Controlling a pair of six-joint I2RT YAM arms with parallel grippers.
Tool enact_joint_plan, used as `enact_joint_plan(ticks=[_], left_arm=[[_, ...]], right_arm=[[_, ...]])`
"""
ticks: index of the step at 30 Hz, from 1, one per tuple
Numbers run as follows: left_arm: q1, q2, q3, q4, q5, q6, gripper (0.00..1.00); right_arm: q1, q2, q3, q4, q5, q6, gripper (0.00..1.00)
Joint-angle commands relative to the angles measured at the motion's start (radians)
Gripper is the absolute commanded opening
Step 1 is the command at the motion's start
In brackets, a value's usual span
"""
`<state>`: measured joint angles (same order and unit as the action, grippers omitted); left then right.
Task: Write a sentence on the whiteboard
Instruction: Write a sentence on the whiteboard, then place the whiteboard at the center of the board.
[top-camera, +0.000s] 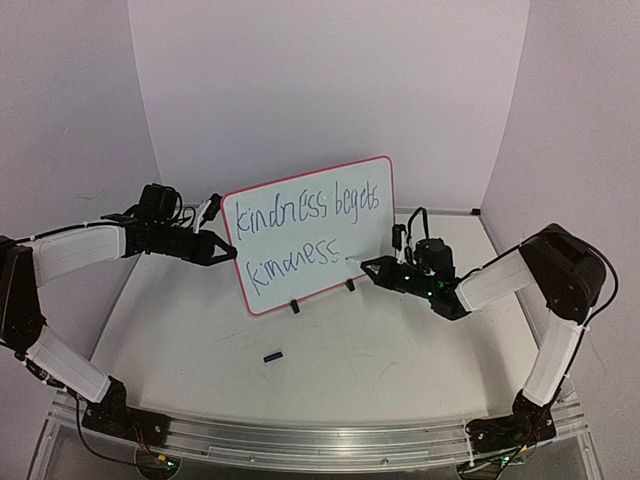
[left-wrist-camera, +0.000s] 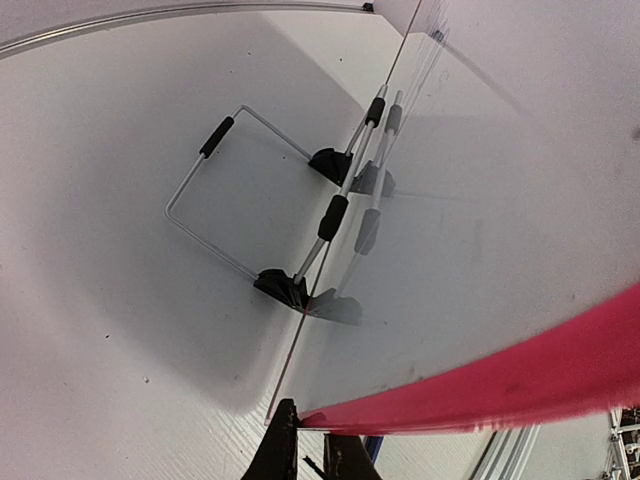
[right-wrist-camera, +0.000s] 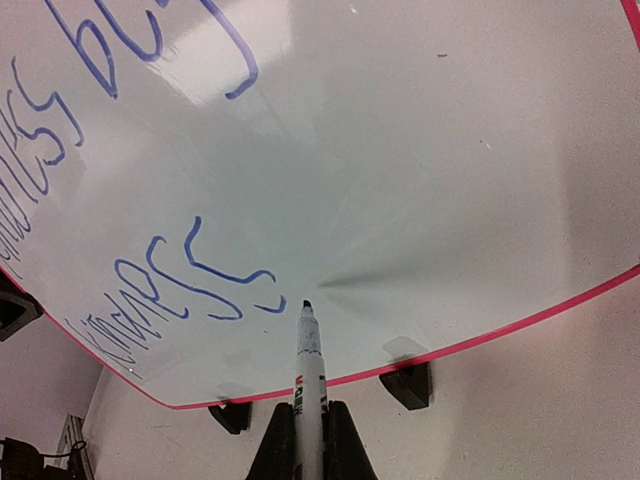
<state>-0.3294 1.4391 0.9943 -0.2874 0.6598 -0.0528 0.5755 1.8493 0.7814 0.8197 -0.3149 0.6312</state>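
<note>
Pinching the left edge of the whiteboard (top-camera: 370, 235) with the left gripper (top-camera: 228, 252), closed tight on the thin red rim, about halfway up that edge. Keeping the board propped on the table (top-camera: 350, 360), near its middle, leaning a little backward and tilted, with the right side higher than the left. Resting on two small black feet (top-camera: 295, 306) at the lower rim, and on a bent wire stand (left-wrist-camera: 216, 137) behind the panel, visible only from the left wrist camera.

Showing the sentence (top-camera: 300, 212) in thin dark-blue handwriting, in two lines: "kindness begets" above, "kindness" below, with a small mark after the last letter.

Gripping the marker pen (right-wrist-camera: 310, 380) in the right gripper (top-camera: 368, 266), pressed together around the white barrel, dark tip pointing forward. Reaching in from the right side toward the lower line. Placing the tip just beside that last small mark, on its right, at the board surface; cannot tell for sure whether touching or a hair apart.

Lying alone on the table in front of the board, well apart from both grippers: a small dark piece (top-camera: 273, 356), too small to identify.
</note>
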Motion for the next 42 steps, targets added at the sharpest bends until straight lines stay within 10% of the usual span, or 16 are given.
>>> enact_joint_plan(ticks=[1, 25, 42], left_arm=[[-0.013, -0.005, 0.023, -0.047, -0.047, 0.051, 0.0], [-0.013, 0.004, 0.026, -0.051, -0.049, 0.051, 0.0], [-0.011, -0.005, 0.033, -0.049, -0.011, 0.023, 0.02]], right_arm=[[-0.006, 0.026, 0.051, 0.016, 0.013, -0.017, 0.0], [-0.013, 0.031, 0.061, 0.019, 0.015, -0.032, 0.0], [-0.013, -0.345, -0.106, -0.05, 0.085, -0.168, 0.0]])
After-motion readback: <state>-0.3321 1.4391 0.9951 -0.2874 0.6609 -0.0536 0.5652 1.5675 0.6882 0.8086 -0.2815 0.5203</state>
